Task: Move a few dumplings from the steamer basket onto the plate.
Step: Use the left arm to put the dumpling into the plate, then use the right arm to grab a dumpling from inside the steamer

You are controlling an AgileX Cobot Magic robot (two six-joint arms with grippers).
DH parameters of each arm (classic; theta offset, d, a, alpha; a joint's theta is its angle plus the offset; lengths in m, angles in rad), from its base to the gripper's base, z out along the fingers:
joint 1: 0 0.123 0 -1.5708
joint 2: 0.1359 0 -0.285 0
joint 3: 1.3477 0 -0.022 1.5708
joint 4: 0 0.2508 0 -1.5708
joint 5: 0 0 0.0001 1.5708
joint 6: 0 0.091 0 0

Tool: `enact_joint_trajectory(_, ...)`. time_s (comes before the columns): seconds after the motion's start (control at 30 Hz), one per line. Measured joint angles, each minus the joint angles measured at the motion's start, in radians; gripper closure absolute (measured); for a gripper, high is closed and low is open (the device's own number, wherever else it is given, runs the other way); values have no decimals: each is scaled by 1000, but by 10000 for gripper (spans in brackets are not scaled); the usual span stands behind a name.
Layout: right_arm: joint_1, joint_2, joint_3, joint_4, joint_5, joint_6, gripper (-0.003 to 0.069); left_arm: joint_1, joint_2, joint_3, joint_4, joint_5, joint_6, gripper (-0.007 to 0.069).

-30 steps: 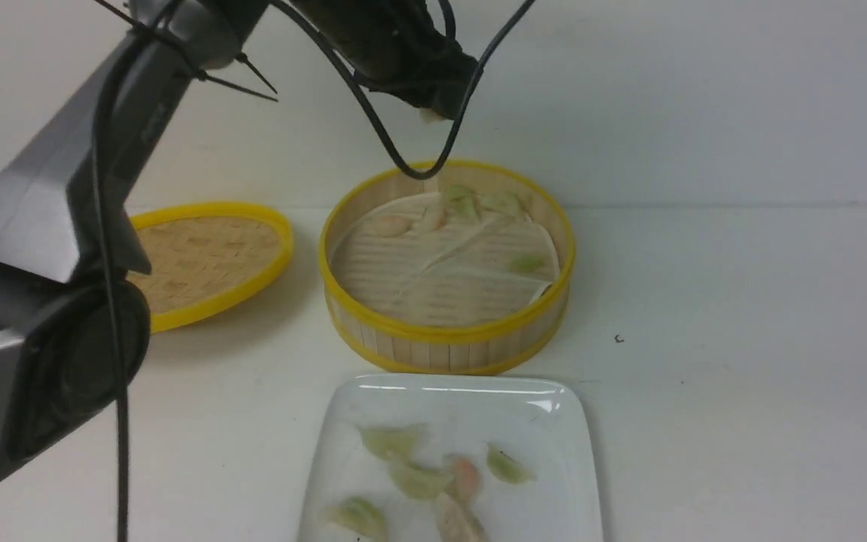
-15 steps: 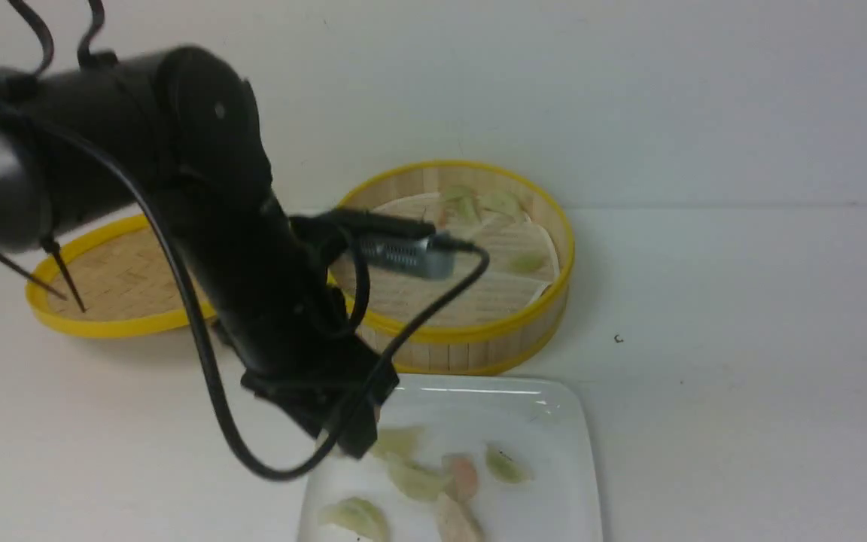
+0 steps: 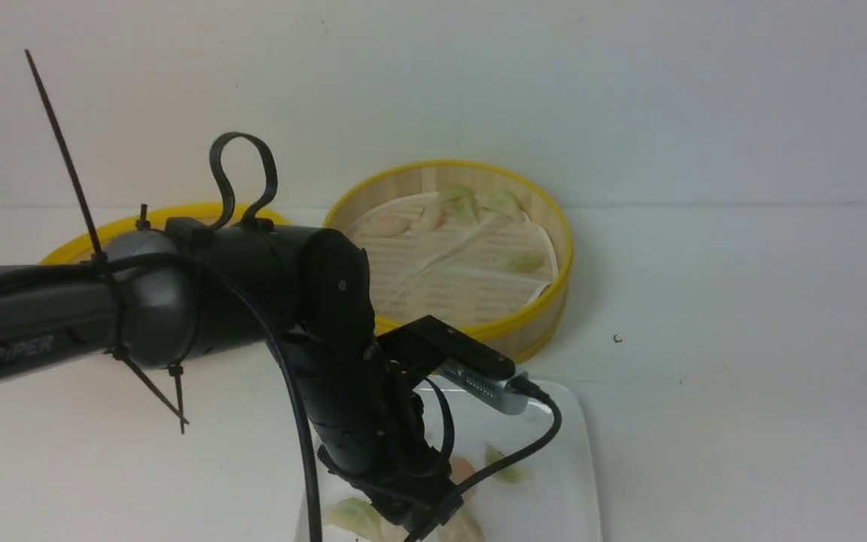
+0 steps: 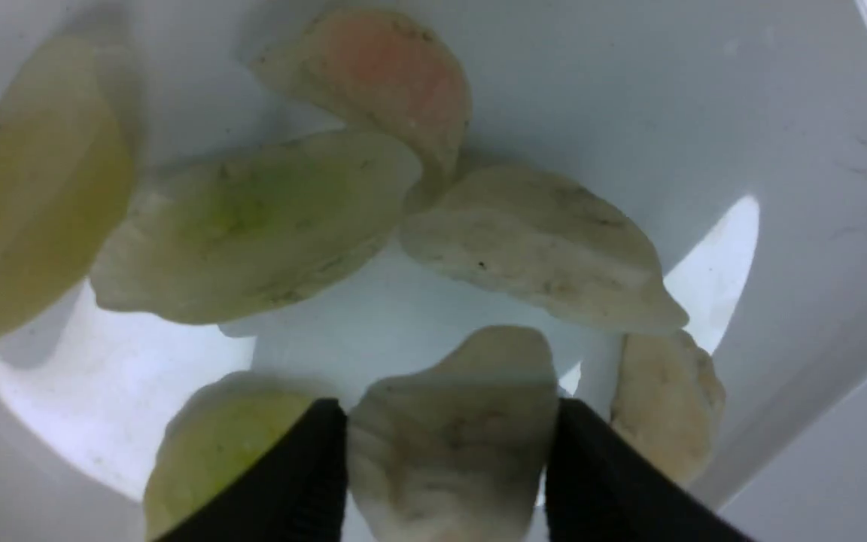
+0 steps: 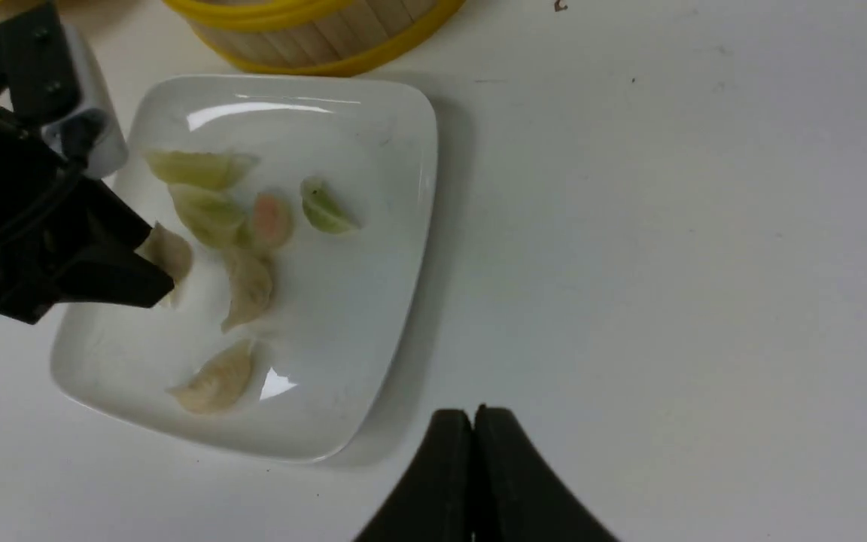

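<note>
Left gripper lowered from yellow-rimmed bamboo steamer basket to glossy white square plate, opening around whitish pleated dumpling beside loose dumplings (green, pink), more inside basket.

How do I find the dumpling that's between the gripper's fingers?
Find the white square plate next to the basket, on the robot's side. The left gripper reaches over the plate's left part, and the dumpling sits between its two black fingers. It is whitish, and it is the only one with a finger on each side.
</note>
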Motion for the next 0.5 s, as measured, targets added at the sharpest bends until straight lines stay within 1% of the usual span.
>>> enact_joint_trajectory(0.03,0,0,0,4,-1,-23,669,0,1,-13,14,21,-17,155)
enact_joint_trajectory(0.07,0,0,0,4,-2,-26,669,0,1,-15,19,31,-19,147)
enact_joint_trajectory(0.1,0,0,0,8,-9,-44,669,0,1,-42,38,67,-36,102)
enact_joint_trajectory(0.13,0,0,0,21,-22,-62,669,0,1,-68,56,100,-64,80)
enact_joint_trajectory(0.2,0,1,-3,39,-32,-76,669,0,1,-94,79,134,-87,75)
enact_joint_trajectory(0.23,0,15,-21,63,-36,-96,669,0,-2,-124,107,169,-124,94)
enact_joint_trajectory(0.27,0,31,-39,79,-35,-108,669,0,-11,-140,130,190,-146,127)
enact_joint_trajectory(0.3,0,59,-68,91,-28,-124,669,0,-30,-151,157,211,-162,177)
enact_joint_trajectory(0.33,0,83,-91,97,-19,-135,669,0,-52,-155,177,224,-176,244)
enact_joint_trajectory(0.43,7,201,-182,101,23,-179,669,6,-143,-149,216,247,-204,500)
enact_joint_trajectory(0.47,8,210,-195,102,24,-181,669,6,-151,-148,217,248,-204,500)
enact_joint_trajectory(0.5,27,274,-241,103,28,-193,669,16,-212,-132,219,248,-222,570)
